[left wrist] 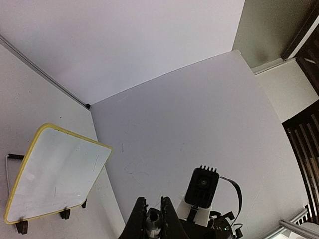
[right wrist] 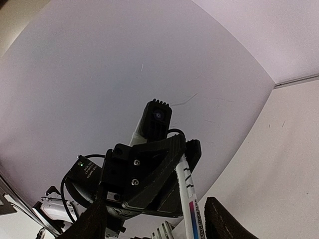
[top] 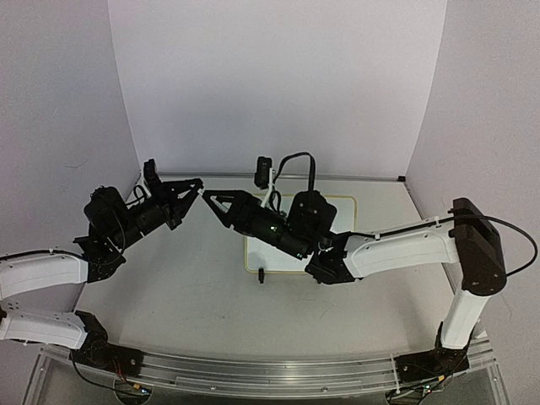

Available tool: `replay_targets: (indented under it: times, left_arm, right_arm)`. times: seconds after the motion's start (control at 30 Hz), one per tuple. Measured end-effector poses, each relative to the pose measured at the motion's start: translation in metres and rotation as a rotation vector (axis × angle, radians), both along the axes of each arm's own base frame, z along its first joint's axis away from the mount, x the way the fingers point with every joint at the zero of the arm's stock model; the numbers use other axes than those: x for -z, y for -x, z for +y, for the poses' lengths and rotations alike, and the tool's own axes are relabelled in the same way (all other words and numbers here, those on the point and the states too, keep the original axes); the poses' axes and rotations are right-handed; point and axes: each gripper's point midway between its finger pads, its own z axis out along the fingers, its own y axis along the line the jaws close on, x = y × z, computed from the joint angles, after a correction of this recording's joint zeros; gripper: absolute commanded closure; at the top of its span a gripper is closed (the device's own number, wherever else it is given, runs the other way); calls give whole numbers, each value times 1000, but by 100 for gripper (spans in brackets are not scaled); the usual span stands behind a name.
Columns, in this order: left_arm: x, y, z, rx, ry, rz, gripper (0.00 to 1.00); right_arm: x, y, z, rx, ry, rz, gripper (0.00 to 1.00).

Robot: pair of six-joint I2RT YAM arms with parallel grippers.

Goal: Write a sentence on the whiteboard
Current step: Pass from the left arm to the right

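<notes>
- Marker [right wrist: 192, 209] ready?
- Yes. The left pincer [top: 196, 186] is clamped on it. The right pincer [top: 211, 199] is apart, right in front of it.
- Where's the whiteboard [left wrist: 57, 174]?
- On the desk [top: 186, 270], behind and below the right pincer. I see no words on it. I think the marker gets passed or uncapped next.

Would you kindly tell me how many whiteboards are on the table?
1: the whiteboard sits toward the back of the table, partly beneath the right arm; none seems hidden.
</notes>
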Motion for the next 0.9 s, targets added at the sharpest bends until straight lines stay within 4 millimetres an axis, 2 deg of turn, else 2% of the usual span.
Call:
replay_targets:
  times: [0.6,0.9]
  left_arm:
    - [-4,1,0,1,10,-13,100]
    - [-5,0,0,2,17,-16,100]
  right_arm:
    - [3,-3,9,-7,18,11,59]
    - [10,-10,12,22,35,27,81]
